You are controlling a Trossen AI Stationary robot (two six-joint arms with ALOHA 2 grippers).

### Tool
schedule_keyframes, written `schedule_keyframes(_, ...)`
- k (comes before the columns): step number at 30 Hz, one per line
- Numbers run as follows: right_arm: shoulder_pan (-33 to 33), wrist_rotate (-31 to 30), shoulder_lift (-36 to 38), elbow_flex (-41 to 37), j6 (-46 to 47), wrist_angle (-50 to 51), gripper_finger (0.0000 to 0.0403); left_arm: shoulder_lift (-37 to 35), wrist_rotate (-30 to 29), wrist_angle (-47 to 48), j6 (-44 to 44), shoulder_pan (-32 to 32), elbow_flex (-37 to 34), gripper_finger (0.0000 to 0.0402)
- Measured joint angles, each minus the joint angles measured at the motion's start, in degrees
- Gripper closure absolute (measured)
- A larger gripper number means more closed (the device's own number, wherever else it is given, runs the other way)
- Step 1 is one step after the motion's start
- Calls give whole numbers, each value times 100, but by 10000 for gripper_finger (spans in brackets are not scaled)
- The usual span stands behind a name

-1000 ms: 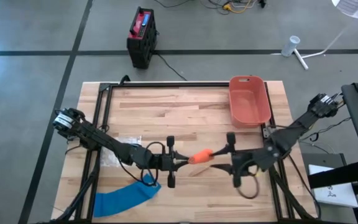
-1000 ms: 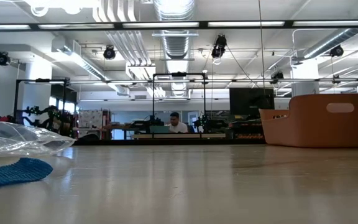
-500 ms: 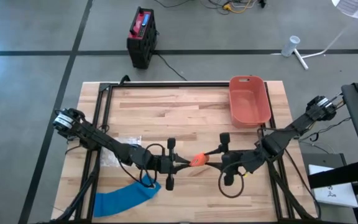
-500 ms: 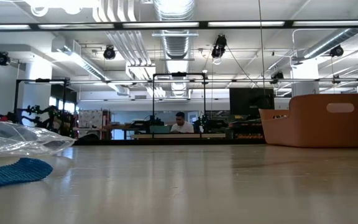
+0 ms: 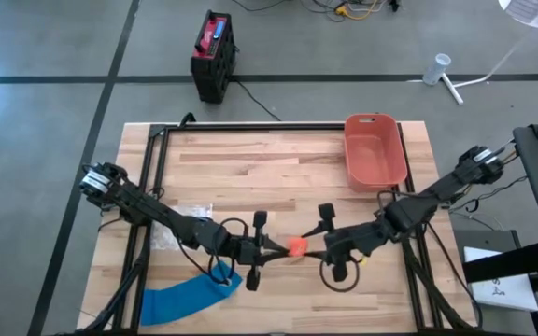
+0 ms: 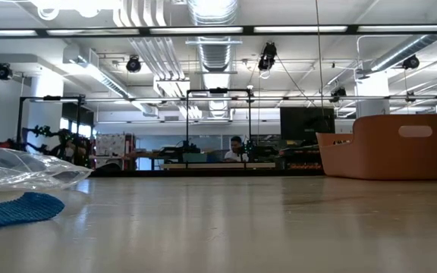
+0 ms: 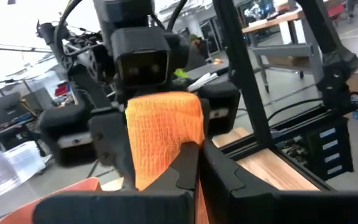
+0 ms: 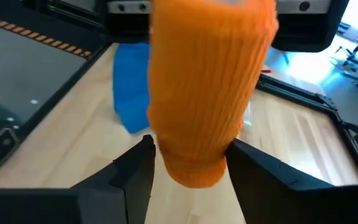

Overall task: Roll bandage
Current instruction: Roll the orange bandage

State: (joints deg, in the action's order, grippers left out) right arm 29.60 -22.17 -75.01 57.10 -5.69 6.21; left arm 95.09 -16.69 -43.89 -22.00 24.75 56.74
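An orange bandage (image 5: 297,246) hangs above the table's middle between my two grippers, which face each other. My left gripper (image 5: 275,248) comes from the left and is shut on the bandage's loose strip. My right gripper (image 5: 314,250) comes from the right and has its fingers on either side of the rolled part (image 8: 207,93). The low view shows neither gripper. A blue bandage (image 5: 187,299) lies flat near the table's front left. My left gripper pinches the strip's end (image 7: 188,158) between its two shut fingers, coming level from the table's left. The strip rises short from the fingers to the roll, clear of the table. My right gripper has the roll's end (image 8: 191,168) between its two fingers (image 8: 143,163), coming from the table's right and slanting slightly down. The roll is lifted clear and lies along the fingers.
A clear plastic bag (image 5: 183,222) lies left of the middle. An orange bin (image 5: 375,149) stands at the far right. Black frame rails run along the table's left, far and right sides. Bare wood lies under and in front of the grippers.
My right gripper has gone toward the table's left and slightly down, closer to my left gripper. The orange bandage between them showed as a longer stretch and is now a short lump. My left gripper has turned a little, its fingers moving slightly toward the table's front.
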Motion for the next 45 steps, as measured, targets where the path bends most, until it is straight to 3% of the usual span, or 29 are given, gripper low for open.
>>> schedule_keyframes(6,-84,78,-286,-2,-386,-336,264,39,77,119,0,-9,47,401)
schedule_keyframes(13,-98,295,-316,28,-501,-494,388,32,-132,32,0,-43,65,401)
schedule_keyframes(20,-91,314,-211,28,-352,-476,401,20,-607,21,504,-57,67,379)
schedule_keyframes(26,-184,305,-183,28,297,-503,367,15,-651,52,938,-79,67,323)
schedule_keyframes(30,-223,236,-187,28,520,-543,319,27,-590,138,944,-71,65,287)
schedule_keyframes(33,-222,516,-187,28,551,-575,282,28,-674,141,944,-70,65,271)
schedule_keyframes(40,-227,794,-161,44,589,-628,219,40,-951,234,847,-76,54,267)
schedule_keyframes(45,-277,826,-163,57,570,-701,205,46,-958,272,806,-76,47,278)
